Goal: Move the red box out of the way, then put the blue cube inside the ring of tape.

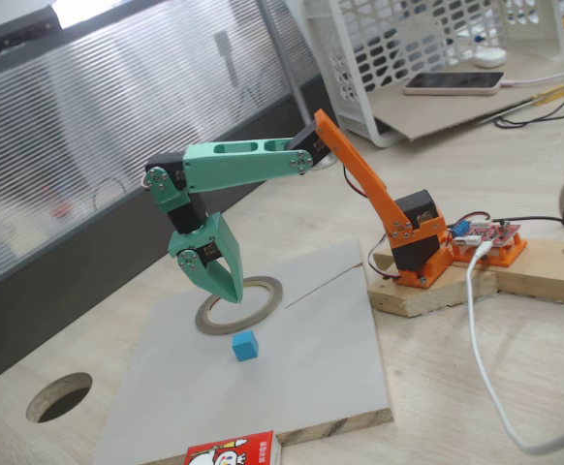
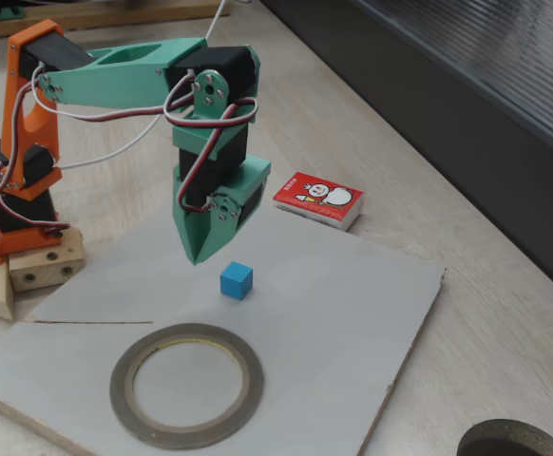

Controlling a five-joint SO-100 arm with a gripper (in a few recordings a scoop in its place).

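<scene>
1. The blue cube (image 2: 237, 281) is seen alone on the grey board (image 2: 352, 313), untouched, between the ring of tape (image 2: 187, 384) and the red box (image 2: 319, 200); it is judged ready to be picked up.
2. The ring of tape is laid flat on the same board, near the cube, with its wide centre bare, so that a drop spot is offered.
3. The red box is found off the board's edge on the wooden table (image 1: 544, 358), well apart from cube and ring; the clearing step is judged done.
4. The gripper (image 2: 203, 249) is held point-down above the board, just beside the cube and clear of it. Nothing is carried; the jaws are seen drawn nearly together, so a widening is judged necessary before the cube can be taken.
</scene>
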